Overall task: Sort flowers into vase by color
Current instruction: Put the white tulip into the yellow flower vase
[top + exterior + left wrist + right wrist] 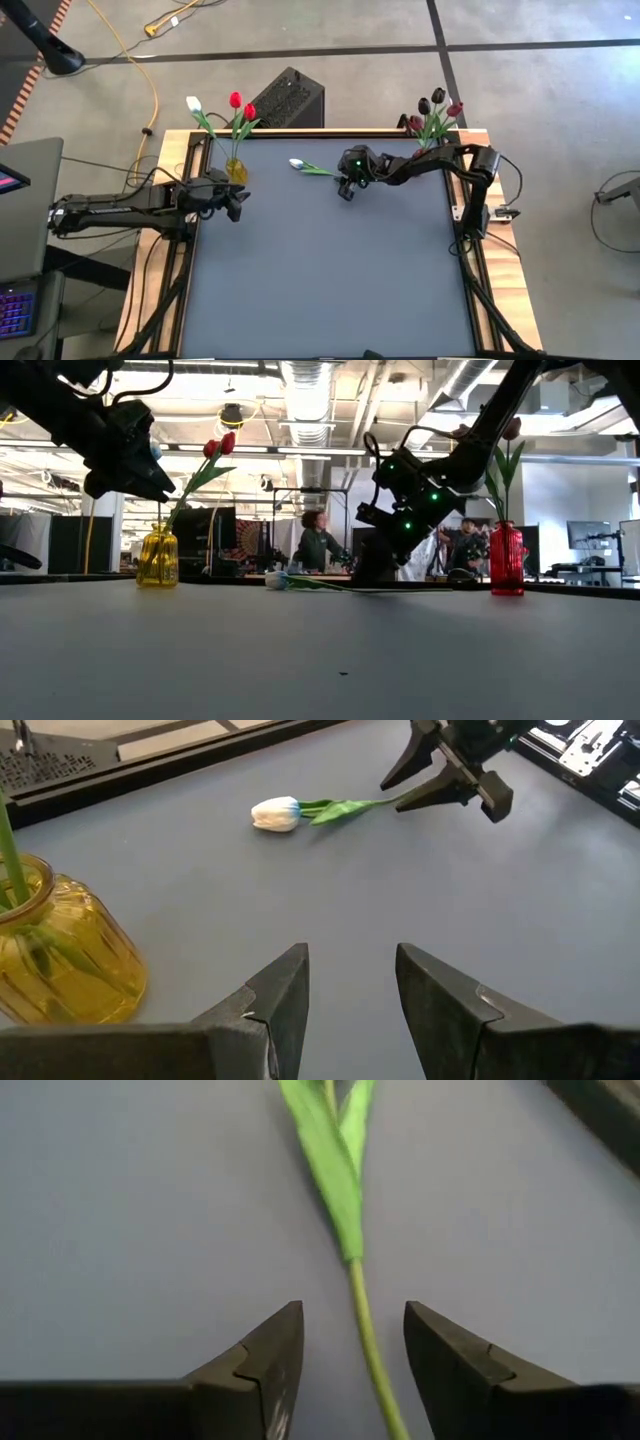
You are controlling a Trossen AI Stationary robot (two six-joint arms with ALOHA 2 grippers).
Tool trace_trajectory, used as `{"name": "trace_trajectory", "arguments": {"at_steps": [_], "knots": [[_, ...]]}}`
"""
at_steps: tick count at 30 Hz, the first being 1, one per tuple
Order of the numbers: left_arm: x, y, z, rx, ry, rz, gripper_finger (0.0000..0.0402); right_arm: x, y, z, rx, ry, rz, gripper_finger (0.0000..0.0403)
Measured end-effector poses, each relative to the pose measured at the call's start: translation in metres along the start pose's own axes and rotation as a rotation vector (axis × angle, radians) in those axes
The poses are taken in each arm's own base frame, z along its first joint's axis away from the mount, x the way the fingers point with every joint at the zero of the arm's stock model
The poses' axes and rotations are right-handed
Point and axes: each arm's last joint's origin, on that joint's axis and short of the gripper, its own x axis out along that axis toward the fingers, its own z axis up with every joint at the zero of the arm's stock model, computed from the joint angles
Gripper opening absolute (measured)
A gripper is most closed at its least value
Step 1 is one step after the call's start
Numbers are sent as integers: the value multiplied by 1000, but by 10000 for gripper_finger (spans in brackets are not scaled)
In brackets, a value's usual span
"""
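A white tulip lies flat on the grey table, head toward the left and green stem running toward my right gripper. That gripper is open and hovers low over the stem end, one finger on either side of it, apart from it. My left gripper is open and hangs beside the yellow glass vase, which holds one white and two red tulips. A red vase at the far right corner holds dark maroon tulips.
A black box stands beyond the table's far edge. The table's wooden frame runs along the sides. People stand in the room behind. The near half of the grey table top is bare.
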Motion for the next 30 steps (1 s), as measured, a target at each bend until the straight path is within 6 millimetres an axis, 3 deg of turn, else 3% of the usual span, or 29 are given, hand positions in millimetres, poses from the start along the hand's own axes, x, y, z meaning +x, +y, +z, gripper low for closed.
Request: {"name": "trace_trajectory", "arguments": {"at_steps": [14,21,30], "knots": [[0,-1,0,-13,13,-28,139,2,-7,-15,61,144,-1,95],[-2,-7,-3,17,20,-81,139,-2,9,-10,57,114,50,18],[-8,-27,0,108,-31,-282,139,-26,26,14,105,9,135,18]]}}
